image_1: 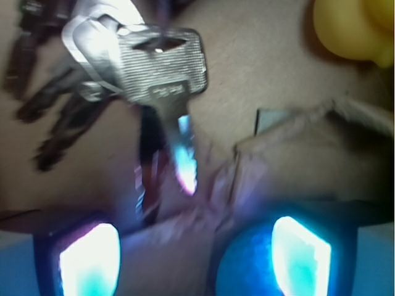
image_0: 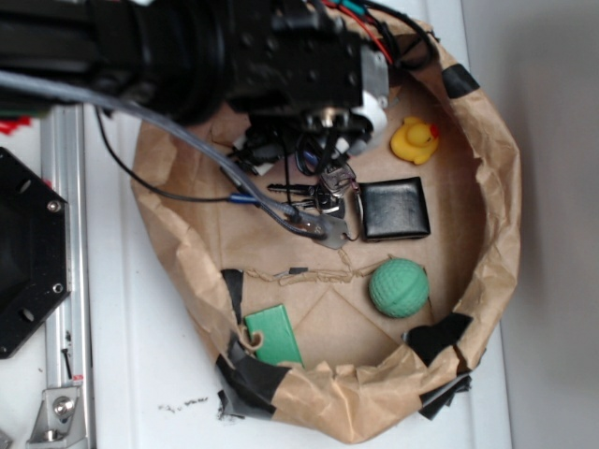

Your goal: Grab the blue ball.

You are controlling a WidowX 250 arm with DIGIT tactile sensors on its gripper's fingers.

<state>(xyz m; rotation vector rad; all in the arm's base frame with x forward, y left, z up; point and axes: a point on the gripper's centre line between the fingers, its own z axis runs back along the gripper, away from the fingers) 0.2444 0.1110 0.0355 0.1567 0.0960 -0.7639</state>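
Note:
In the wrist view the blue ball (image_1: 244, 268) sits low in the frame between my gripper's (image_1: 196, 259) two fingers. It rests close against the right finger (image_1: 302, 256), while the left finger (image_1: 89, 259) stands well apart from it with brown paper showing in the gap. The gripper is open. In the exterior view the black arm (image_0: 281, 56) reaches over the bag's upper middle and hides both the blue ball and the fingers.
A bunch of keys (image_1: 163, 68) (image_0: 314, 201) lies just ahead of the fingers. Around it are a yellow duck (image_0: 415, 140) (image_1: 355, 28), a black square pouch (image_0: 395, 208), a green textured ball (image_0: 399, 286) and a green card (image_0: 274, 334). The crumpled paper wall (image_0: 501, 196) rings everything.

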